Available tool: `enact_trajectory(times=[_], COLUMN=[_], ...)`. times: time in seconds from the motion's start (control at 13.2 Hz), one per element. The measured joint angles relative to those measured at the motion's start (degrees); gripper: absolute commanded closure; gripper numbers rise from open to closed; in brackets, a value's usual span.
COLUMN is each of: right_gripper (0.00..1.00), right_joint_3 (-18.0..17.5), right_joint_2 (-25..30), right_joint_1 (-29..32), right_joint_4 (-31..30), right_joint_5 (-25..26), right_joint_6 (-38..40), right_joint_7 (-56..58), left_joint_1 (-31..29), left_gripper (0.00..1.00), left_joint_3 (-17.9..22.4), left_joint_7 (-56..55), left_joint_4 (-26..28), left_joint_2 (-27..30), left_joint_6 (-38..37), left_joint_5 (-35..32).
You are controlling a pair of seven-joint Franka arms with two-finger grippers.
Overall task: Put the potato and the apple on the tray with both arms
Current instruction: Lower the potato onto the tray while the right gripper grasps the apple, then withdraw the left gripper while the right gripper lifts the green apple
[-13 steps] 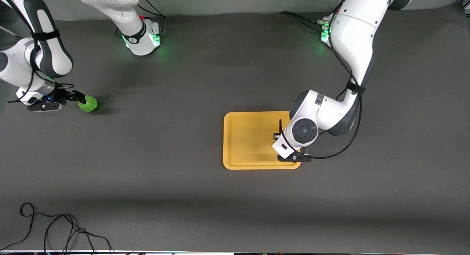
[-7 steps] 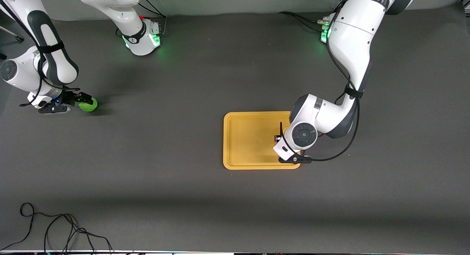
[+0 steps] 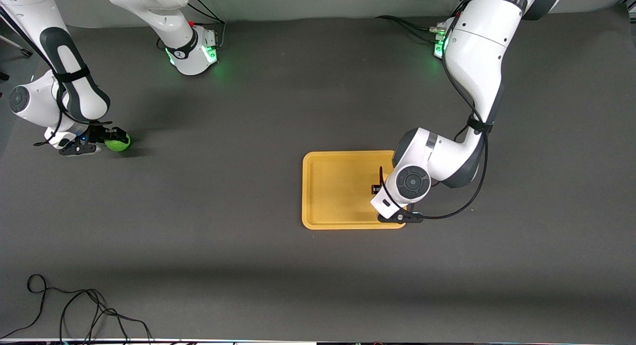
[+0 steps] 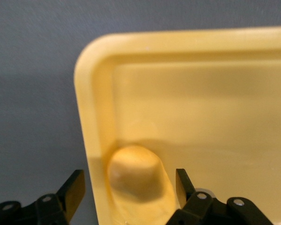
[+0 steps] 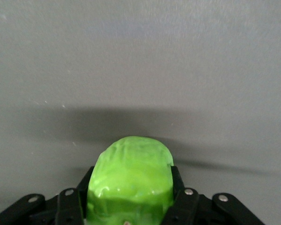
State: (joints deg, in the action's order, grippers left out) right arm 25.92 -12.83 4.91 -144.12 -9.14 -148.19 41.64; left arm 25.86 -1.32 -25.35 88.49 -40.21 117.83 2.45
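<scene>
Two arms, two fruits — one already on the tray [image 3: 338, 161].
Right gripper [image 5: 131, 197] pinches the apple [image 5: 131, 173]; left gripper [image 4: 126, 187] spread around the potato [image 4: 136, 176].

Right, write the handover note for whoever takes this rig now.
Left gripper: open, low over the tray; potato lies between its fingers in the tray, midway along one side, apart from both.
Right gripper: shut on the apple, at the right arm's end of the table.
Done: potato on tray.
Left: carry the apple to the tray, release it, and withdraw both arms.
</scene>
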Motion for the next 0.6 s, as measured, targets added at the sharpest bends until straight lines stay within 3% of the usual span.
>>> enact_trajectory(times=[0.3, 0.6], right_gripper=[0.61, 0.61], right_joint_3=[-0.31, -0.54], right_joint_2=[3.03, 5.77], right_joint_1=[-3.07, -6.68], right_joint_4=[10.43, 32.07], right_joint_5=[-0.11, 5.08], right_joint_6=[12.81, 37.05], right_joint_7=[-1.17, -8.73], left_joint_1=[-3.96, -12.81], left_gripper=[0.00, 0.00], left_joint_3=[1.39, 1.93], left_joint_7=[1.85, 14.76], left_joint_4=[-2.31, -3.92], left_joint_2=[7.05, 19.37], left_joint_6=[-4.08, -16.57], left_joint_5=[-0.29, -1.01])
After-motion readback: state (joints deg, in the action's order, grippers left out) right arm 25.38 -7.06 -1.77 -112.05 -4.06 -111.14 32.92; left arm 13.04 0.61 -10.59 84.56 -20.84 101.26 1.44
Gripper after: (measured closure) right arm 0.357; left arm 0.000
